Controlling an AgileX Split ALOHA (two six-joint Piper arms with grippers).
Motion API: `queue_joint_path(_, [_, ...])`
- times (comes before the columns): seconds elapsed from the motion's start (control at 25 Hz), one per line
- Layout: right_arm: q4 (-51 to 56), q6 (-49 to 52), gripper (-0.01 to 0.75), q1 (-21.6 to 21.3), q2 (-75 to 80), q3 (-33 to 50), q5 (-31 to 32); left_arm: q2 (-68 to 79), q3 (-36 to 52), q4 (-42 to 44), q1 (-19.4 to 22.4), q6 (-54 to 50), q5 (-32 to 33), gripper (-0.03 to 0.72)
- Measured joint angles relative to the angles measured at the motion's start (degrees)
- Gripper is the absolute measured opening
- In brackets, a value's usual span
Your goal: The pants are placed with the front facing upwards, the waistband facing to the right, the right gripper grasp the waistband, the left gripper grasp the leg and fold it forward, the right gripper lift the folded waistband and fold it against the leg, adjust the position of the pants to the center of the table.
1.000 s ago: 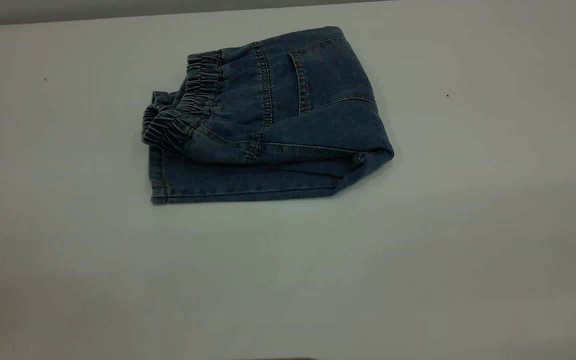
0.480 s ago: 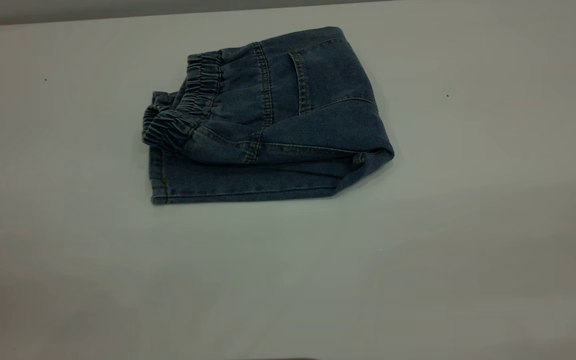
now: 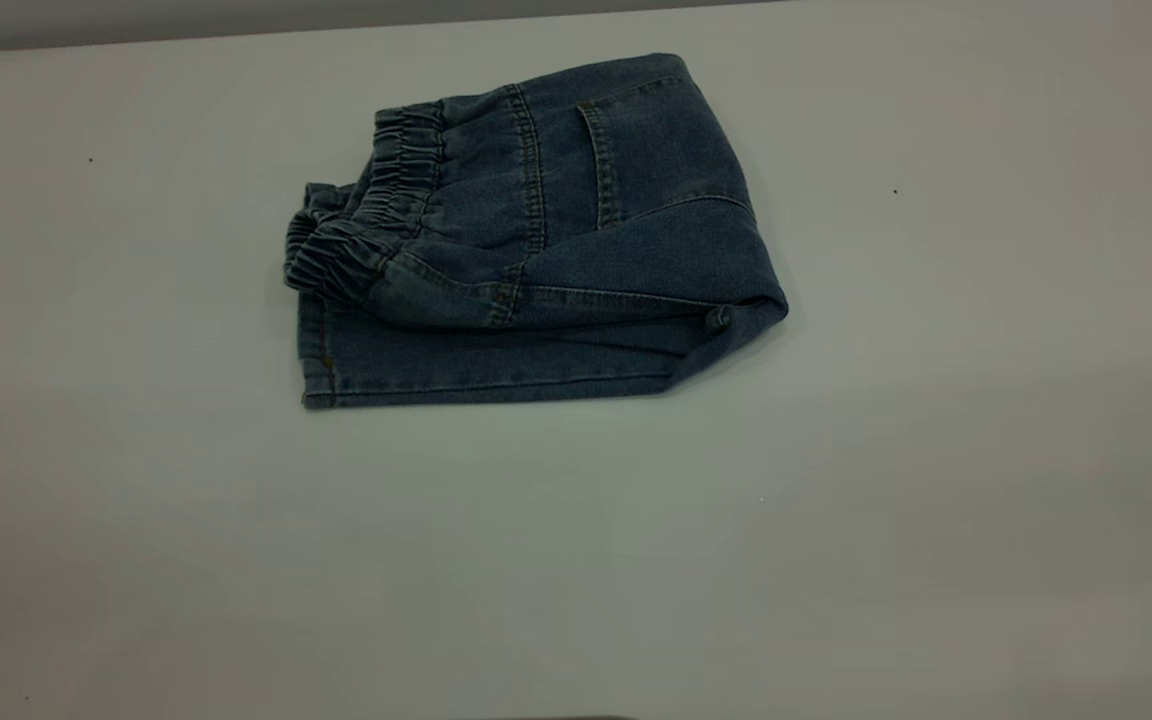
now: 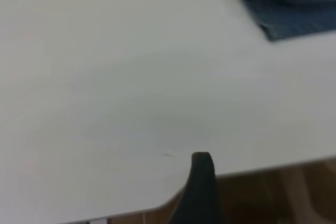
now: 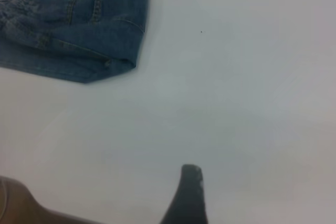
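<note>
The pants [image 3: 526, 250] lie folded into a compact bundle on the white table [image 3: 836, 520], left of centre and toward the far side. The ruched waistband [image 3: 366, 215] is doubled over onto the leg, at the bundle's left end, with a back pocket facing up. Neither gripper shows in the exterior view. In the left wrist view the left gripper [image 4: 202, 182] hangs over the table's edge, far from the pants' corner [image 4: 294, 3]. In the right wrist view the right gripper [image 5: 190, 192] is over bare table, well away from the pants [image 5: 79, 24] and touching nothing.
The table's edge [image 4: 252, 167] runs just beside the left gripper, with brown floor beyond it. A brown patch [image 5: 16, 203] beyond the edge also shows near the right gripper. Bare tabletop surrounds the pants on all sides.
</note>
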Motion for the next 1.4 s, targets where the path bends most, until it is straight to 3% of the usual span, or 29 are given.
queue_joint_path(0.16, [0.05,0.0,0.587,-0.09,0.0,0.0,0.0,-1.49,0.0,-0.05,4.21,0.0,0.05,0.587])
queue_joint_path(0.88, [-2.27,0.05,0.587,-0.06,0.0,0.0,0.0,-1.54,0.0,-0.11,4.28,0.05,0.05,0.587])
queue_joint_path(1.16, [-12.73,11.38,0.587,-0.06,0.0,0.0,-0.69,-1.54,0.0,-0.11,4.28,0.05,0.05,0.587])
queue_joint_path(1.4, [-13.71,14.3,0.587,-0.09,0.0,0.07,-1.03,-1.54,0.0,-0.11,4.28,0.05,0.05,0.587])
